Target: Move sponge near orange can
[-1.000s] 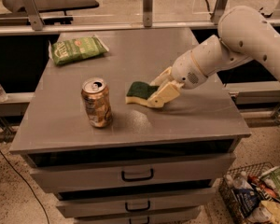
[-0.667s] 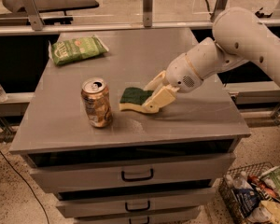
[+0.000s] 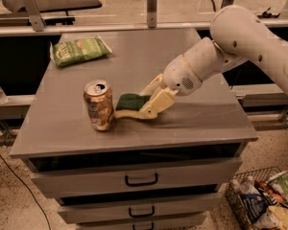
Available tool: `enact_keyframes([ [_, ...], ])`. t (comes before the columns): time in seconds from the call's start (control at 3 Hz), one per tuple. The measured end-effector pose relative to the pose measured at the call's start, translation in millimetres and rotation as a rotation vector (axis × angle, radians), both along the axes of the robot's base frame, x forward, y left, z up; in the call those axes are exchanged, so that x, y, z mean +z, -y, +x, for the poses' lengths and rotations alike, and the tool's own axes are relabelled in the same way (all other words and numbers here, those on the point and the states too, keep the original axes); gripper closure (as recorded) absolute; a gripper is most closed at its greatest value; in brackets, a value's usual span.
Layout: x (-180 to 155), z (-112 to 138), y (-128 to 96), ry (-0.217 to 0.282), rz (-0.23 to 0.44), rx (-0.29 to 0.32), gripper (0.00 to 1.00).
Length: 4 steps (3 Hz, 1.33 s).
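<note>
We note gripper (image 3: 136, 105) low over bench (image 3: 201, 121), jaws opening around sponge (image 3: 129, 100), just beside orange can (image 3: 99, 105). Our call: lower flat, keep opening slowly, withdraw away from can, no nudge.

No lettering can be read anywhere. The orange can (image 3: 100, 105), just left of the gripper (image 3: 134, 105) (its fingers opening around the sponge (image 3: 130, 100) at mid-tabletop (image 3: 201, 114)), bears pale markings, perhaps a brand, but none legible. The green chip bag (image 3: 79, 51), well behind and left of the gripper, carries pale print that is likewise unreadable.
</note>
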<state>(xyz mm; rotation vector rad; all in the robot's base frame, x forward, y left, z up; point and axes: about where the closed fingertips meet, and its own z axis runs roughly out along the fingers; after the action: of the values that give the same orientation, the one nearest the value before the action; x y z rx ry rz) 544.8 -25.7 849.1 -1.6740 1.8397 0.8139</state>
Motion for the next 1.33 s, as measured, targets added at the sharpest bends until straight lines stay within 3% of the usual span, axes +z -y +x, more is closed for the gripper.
enact_keyframes([
  [0.67, 5.7, 11.5, -7.2, 0.011, -0.026, 0.038, 0.35],
  [1.0, 11.5, 22.0, 0.0, 0.031, -0.040, 0.018, 0.13],
  [1.33, 22.3, 32.3, 16.9, 0.063, -0.050, -0.031, 0.00],
])
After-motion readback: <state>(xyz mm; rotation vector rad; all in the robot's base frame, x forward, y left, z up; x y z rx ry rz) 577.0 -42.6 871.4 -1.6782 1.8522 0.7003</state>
